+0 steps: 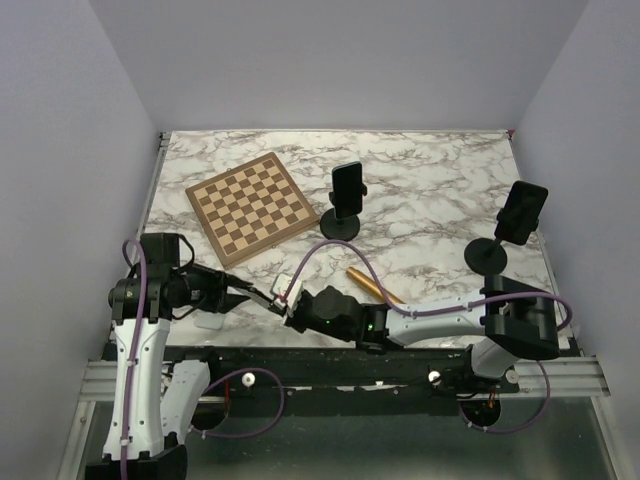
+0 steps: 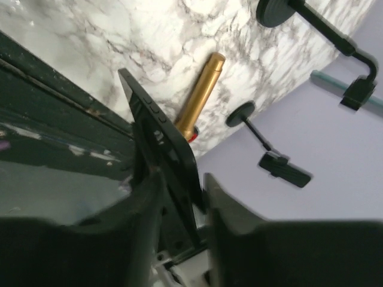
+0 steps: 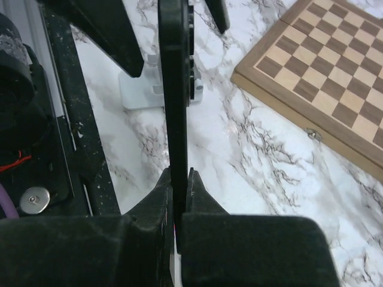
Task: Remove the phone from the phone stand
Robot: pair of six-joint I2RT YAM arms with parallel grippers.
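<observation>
At the near edge of the marble table (image 1: pixel 430 215), on the left side, the 2 arms meet over 1 black phone (image 1: pixel 262 297). The right gripper (image 3: pixel 179 173) is clamped tight on the phone's (image 3: pixel 175 89) thin edge, with 1 finger pressed to each face. The slab runs straight out from those fingers, edge-on to the wrist camera.

At its other end the left gripper (image 2: pixel 179 176) straddles the phone (image 2: pixel 158 137). Its 2 fingers flank the slab, and a sliver of gap shows on 1 side, so its jaws look slightly parted rather than pinching. From above, the left gripper (image 1: pixel 240 290) and right gripper (image 1: pixel 293 308) face each other with the phone bridging them, lifted off the tabletop.

Just beyond, below the phone, a white stand (image 3: pixel 140 92) sits on the marble, apart from the phone. A brass cylinder (image 1: pixel 372 285) lies to the right. Farther back are a chessboard (image 1: pixel 255 207), a black stand (image 1: pixel 341 224) carrying a dark handset (image 1: pixel 348 185), and near the right edge a second black stand (image 1: pixel 489 255) with a second handset (image 1: pixel 522 210).
</observation>
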